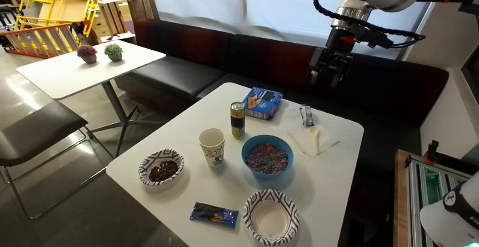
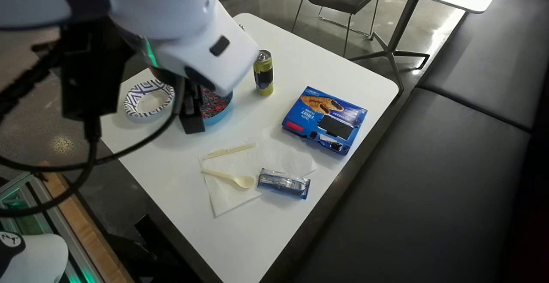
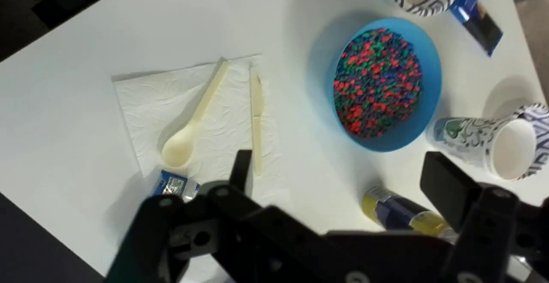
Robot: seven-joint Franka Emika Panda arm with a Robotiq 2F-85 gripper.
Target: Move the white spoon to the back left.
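Note:
The white spoon (image 1: 314, 131) lies on a flat white napkin (image 1: 329, 137) on the table. It also shows in an exterior view (image 2: 243, 182) and in the wrist view (image 3: 178, 148), cream-white, its handle pointing up and right there. A pale knife (image 3: 256, 98) lies beside it on the napkin, apart from it. My gripper (image 1: 325, 78) is open and empty, high above the table. In the wrist view the gripper (image 3: 339, 156) has its fingers wide apart, and the spoon lies left of both fingers. In an exterior view the arm hides most of the gripper.
A silver-blue wrapper (image 2: 283, 183) lies close to the spoon's bowl end. Near the napkin stand a blue bowl (image 3: 432, 73) of coloured bits, a yellow can (image 1: 237, 119) and a blue box (image 1: 262, 103). A paper cup (image 1: 212, 148) and patterned bowls (image 1: 271, 217) stand farther off.

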